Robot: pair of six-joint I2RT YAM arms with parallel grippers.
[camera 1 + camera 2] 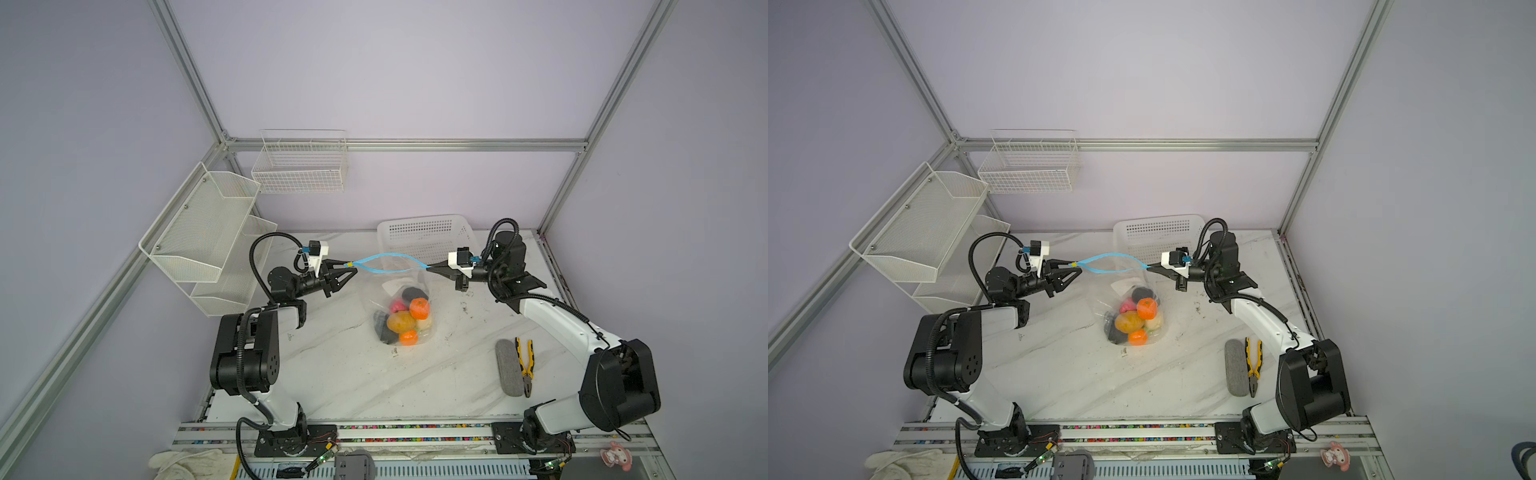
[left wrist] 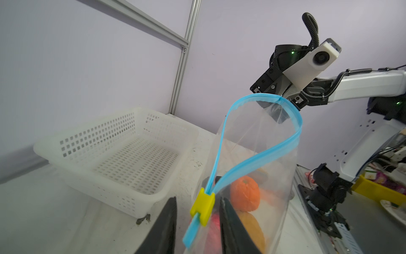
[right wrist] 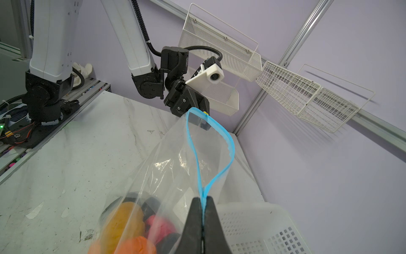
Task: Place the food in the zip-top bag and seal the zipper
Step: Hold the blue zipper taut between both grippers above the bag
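Marble table (image 1: 332, 374): the zip-top bag (image 1: 388, 286) hangs mid-table between my two pincers, its bottom sagging onto the surface just in front of the white basket (image 1: 428, 237). The food (image 1: 405, 320) is all inside, piled at the bottom; none is loose on the table. So only sealing is left. The zipper (image 2: 296, 119) gapes in a wide blue loop from left to right. My right pincer (image 3: 202, 200) is clamped flat on the right end of the zipper, with both strands pinched together. My left pincer (image 2: 197, 198) is open astride the yellow slider (image 2: 203, 206) at the left end, with a gap showing on each side and no grip yet. Plan: close squarely on the slider body, not on the blue tail behind it. Pull the right end outward first so the strands lie straight and together. Then draw the slider rightward in line with the track, level and slow. Likely fault: a slack or twisted track lets the slider jam, or lets it slip out of my grasp.
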